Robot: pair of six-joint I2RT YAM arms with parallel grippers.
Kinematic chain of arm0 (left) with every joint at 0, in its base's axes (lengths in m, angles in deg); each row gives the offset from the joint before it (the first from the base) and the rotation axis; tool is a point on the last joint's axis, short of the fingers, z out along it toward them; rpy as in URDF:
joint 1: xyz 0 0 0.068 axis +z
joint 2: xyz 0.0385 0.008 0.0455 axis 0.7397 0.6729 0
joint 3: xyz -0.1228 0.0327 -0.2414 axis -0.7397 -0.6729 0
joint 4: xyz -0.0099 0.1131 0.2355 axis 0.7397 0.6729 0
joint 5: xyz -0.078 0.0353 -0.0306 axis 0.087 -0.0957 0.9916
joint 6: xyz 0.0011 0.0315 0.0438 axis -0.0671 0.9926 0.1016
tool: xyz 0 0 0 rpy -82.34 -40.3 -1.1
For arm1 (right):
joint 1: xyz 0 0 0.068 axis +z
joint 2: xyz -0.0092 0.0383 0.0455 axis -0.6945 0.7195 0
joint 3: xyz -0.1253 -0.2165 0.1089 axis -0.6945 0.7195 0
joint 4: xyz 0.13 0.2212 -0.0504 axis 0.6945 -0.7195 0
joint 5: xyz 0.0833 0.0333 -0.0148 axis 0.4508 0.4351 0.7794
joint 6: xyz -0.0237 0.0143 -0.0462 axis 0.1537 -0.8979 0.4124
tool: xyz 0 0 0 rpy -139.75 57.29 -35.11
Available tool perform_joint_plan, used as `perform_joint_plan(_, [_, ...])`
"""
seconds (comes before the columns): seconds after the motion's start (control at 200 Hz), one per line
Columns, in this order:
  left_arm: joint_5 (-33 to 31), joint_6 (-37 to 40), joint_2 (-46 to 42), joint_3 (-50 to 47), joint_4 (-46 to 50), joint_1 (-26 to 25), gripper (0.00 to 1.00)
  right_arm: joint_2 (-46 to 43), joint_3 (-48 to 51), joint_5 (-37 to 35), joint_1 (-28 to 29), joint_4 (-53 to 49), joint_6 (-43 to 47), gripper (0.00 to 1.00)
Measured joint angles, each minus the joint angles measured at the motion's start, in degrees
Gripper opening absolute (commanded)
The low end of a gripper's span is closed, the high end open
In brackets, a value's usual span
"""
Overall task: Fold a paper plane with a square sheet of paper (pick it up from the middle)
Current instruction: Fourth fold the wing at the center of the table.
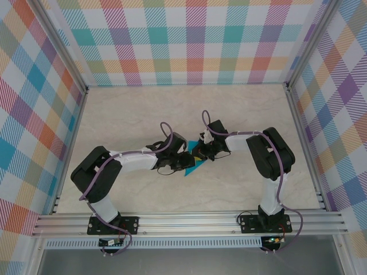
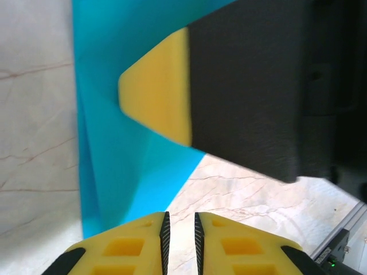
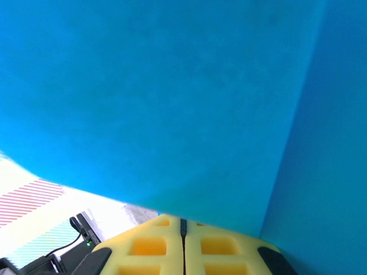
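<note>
Two grippers: right gripper (image 3: pixel 183 220) clamps the thin teal-blue paper sheet (image 3: pixel 172 103), left gripper (image 2: pixel 180 220) slightly parted. Flimsy and light (creases easily); best pinched mid-sheet.

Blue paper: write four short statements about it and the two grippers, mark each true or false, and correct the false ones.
1. The blue paper is near the middle of the table. True.
2. The right gripper has its jaws wide apart. False: they are shut on the paper's edge.
3. The left gripper shows a narrow gap between its jaws. True.
4. The paper shows no fold. False: a crease runs along it.
</note>
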Motion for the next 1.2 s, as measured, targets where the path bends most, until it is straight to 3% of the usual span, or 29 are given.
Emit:
perform_joint_plan(0.445, [-0.24, -0.35, 1.11, -3.41, -0.92, 0.0, 0.18, 0.0, 0.0, 0.0, 0.0, -0.02, 0.0, 0.06])
perform_joint_plan(0.735, [-0.66, -0.33, -3.56, -6.73, 1.2, 0.0, 0.18, 0.0, -0.02, -0.02, 0.0, -0.04, 0.02, 0.06])
perform_joint_plan(0.965, [-0.66, -0.42, -8.44, -6.23, 1.84, 0.0, 0.19, 0.0, -0.02, -0.02, 0.0, -0.04, 0.02, 0.06])
perform_joint_plan(1.2, [0.42, -0.85, -6.14, -4.24, -1.27, -0.02, 0.18, 0.0, -0.02, -0.02, 0.0, -0.04, 0.02, 0.06])
